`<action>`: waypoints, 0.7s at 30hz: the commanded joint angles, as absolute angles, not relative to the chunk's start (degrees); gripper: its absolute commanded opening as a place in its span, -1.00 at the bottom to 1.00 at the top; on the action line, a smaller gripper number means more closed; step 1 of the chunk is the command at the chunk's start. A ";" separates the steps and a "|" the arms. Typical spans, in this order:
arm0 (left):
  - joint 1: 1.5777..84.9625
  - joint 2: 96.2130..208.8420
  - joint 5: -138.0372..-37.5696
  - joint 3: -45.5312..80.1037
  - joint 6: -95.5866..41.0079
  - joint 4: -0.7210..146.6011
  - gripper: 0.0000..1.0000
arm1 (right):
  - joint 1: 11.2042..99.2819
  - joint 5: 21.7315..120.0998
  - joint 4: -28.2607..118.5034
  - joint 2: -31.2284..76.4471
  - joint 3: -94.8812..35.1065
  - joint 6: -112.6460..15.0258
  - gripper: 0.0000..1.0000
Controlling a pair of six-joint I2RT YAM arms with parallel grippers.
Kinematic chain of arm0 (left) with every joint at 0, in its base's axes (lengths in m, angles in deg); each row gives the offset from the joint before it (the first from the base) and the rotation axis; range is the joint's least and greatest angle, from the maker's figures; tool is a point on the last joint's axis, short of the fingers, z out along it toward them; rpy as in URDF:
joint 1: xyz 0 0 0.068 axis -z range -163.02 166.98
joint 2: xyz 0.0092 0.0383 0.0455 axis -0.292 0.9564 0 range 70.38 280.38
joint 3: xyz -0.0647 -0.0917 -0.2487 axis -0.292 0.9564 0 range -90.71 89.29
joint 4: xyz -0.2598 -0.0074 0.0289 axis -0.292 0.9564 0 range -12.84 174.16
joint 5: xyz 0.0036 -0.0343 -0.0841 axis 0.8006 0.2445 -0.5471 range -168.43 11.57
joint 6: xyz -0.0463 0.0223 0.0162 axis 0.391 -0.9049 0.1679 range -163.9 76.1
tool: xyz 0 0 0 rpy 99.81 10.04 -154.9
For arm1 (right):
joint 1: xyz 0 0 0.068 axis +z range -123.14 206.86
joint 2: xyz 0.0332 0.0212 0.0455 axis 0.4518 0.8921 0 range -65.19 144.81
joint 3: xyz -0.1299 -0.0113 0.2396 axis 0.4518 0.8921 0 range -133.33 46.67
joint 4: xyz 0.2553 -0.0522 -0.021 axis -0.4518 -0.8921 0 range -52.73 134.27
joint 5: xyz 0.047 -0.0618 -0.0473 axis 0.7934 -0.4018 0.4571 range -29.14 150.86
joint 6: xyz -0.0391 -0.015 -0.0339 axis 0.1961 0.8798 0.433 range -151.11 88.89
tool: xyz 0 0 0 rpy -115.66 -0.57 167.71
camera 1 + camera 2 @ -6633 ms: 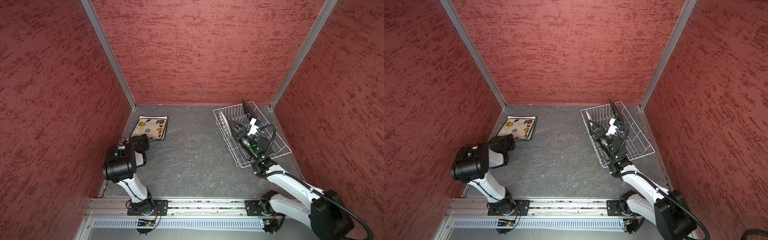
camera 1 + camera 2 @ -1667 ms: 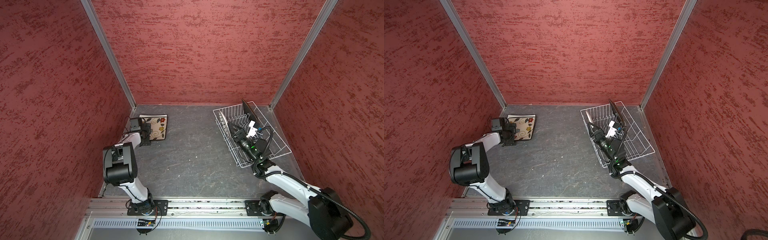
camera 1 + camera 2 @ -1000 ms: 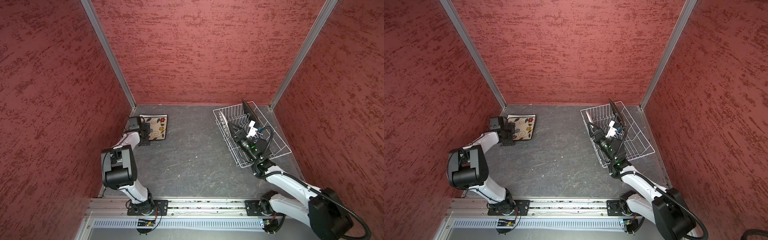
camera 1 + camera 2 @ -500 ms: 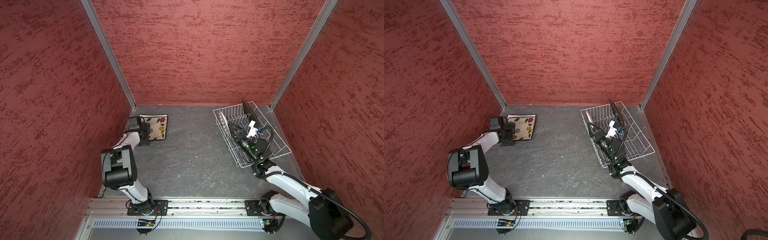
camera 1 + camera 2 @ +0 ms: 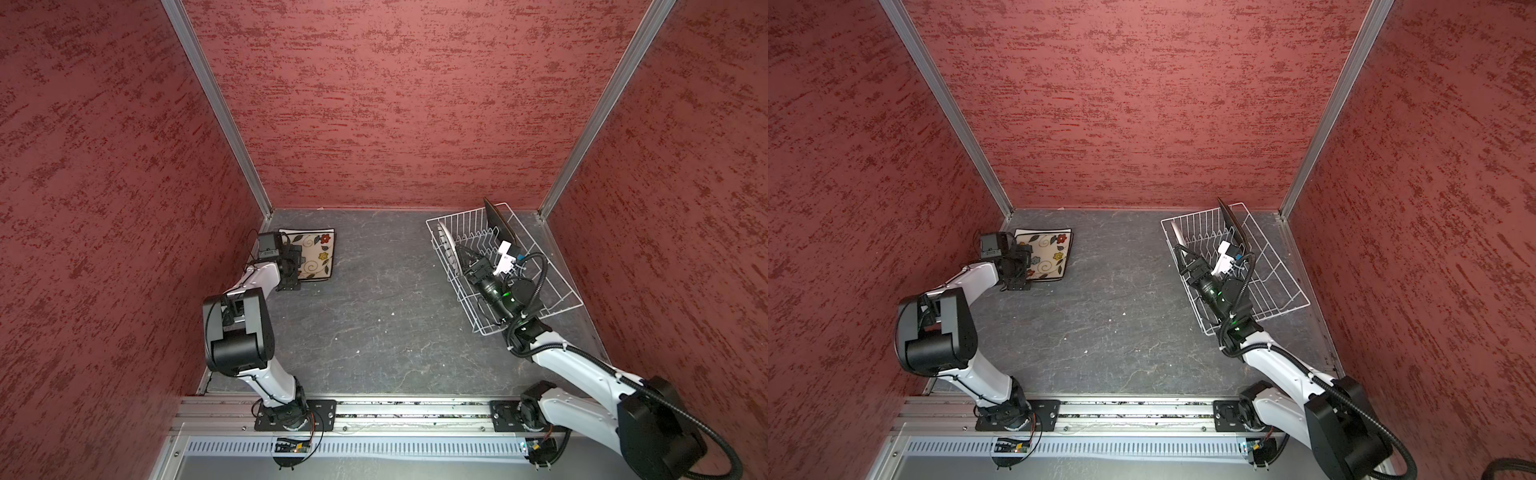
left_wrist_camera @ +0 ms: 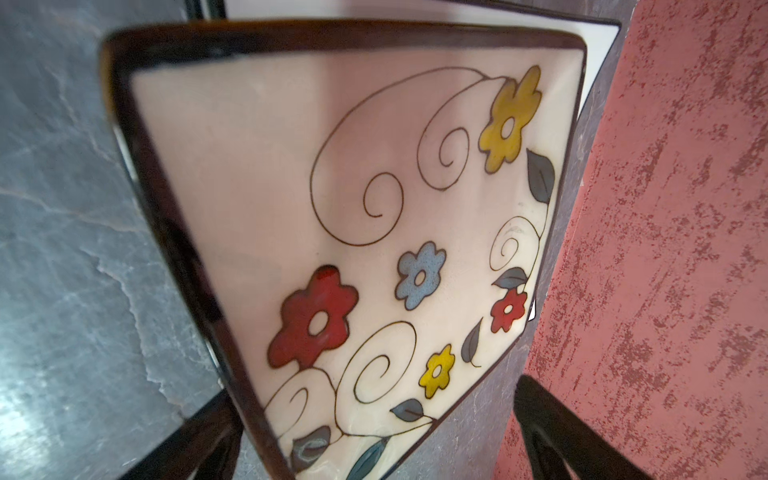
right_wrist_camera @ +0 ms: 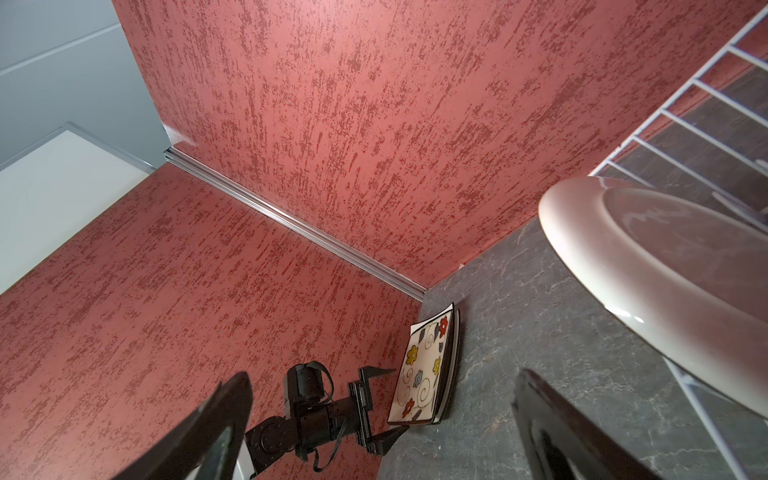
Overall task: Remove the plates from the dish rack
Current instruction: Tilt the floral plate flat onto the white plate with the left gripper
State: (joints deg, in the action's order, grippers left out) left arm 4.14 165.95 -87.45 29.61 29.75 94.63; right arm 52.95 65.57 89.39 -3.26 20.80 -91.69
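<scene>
Found floral plate (image 5: pixel 318 254) flat at tabletop's (image 5: pixel 374 316) far left corner, left gripper (image 5: pixel 296 268) spread wide astride it, unclamped. Found round white plate (image 5: pixel 446 242), black plate (image 5: pixel 498 226) on edge in dish rack (image 5: pixel 555 289), far right corner; right gripper (image 5: pixel 462 257) agape beside round one.

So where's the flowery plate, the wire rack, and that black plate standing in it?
flowery plate (image 5: pixel 318 254): in a top view, with its patterned face up.
wire rack (image 5: pixel 552 282): in a top view, on its bare wire floor.
black plate (image 5: pixel 500 230): in a top view, standing on its edge.
</scene>
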 commanded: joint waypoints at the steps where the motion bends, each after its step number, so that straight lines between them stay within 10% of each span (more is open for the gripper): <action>1: 3.86 164.93 -88.19 29.51 28.92 89.53 0.99 | 52.66 65.02 90.68 -3.14 19.51 -91.49 0.98; 21: 2.65 160.60 -87.35 33.93 28.36 92.80 0.99 | 52.70 65.04 90.03 -3.91 19.33 -91.50 0.98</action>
